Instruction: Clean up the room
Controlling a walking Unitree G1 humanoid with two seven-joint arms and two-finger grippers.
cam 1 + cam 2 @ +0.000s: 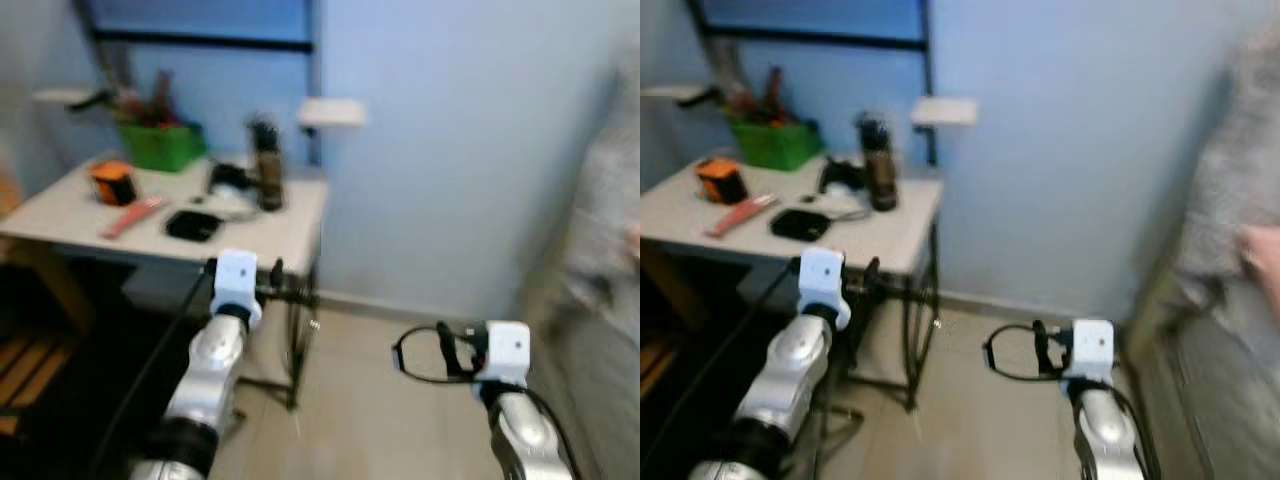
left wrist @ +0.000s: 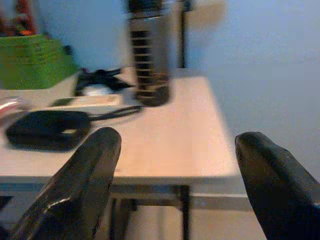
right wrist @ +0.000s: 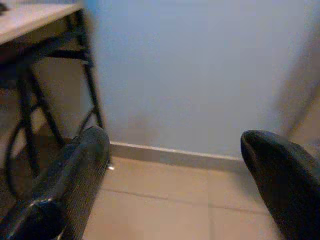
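We face a pale, smooth-topped table (image 1: 285, 235) on thin black metal legs, set against a flat blue wall (image 1: 450, 150); the head views are blurred. On the table we note a tall dark ribbed cylinder, a bottle (image 2: 147, 55), upright near the far edge; a flat black rounded pouch (image 2: 47, 129) nearer us; a green plastic bin (image 1: 160, 145) with red and dark items at the back; an orange-and-black object (image 1: 113, 182); and a slim pink strip (image 1: 130, 217). Our left gripper (image 2: 175, 185) sits just short of the table's near edge, fingers wide apart, holding nothing. Our right gripper (image 3: 175, 185) hangs over beige floor tiles (image 3: 165, 200) beside the table, fingers also spread wide and empty. A grey-covered sofa or bed stands at our right.
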